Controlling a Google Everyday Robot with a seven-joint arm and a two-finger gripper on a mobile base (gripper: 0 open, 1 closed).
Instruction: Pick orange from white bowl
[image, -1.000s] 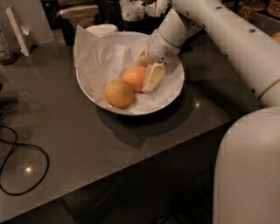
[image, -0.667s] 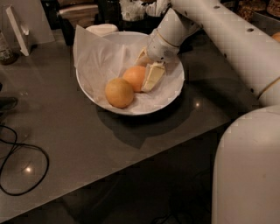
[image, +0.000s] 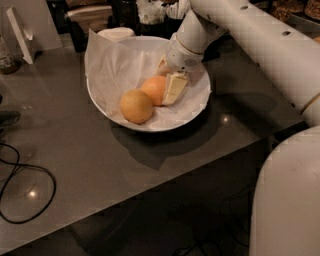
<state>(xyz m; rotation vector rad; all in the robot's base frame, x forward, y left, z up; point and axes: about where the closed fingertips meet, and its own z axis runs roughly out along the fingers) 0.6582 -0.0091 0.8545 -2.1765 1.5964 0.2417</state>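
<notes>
The gripper (image: 168, 82) is down inside the white bowl (image: 150, 128), near the far edge of the tabletop. It presses against a pale wedge at the right side of the orange (image: 153, 88) — open or clamped, one cannot tell. A paler fruit (image: 136, 106) touches the orange.

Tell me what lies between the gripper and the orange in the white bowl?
A pale wedge: in the camera view the gripper presses it against the orange inside the white bowl; the paler fruit is on the orange's other side.
</notes>
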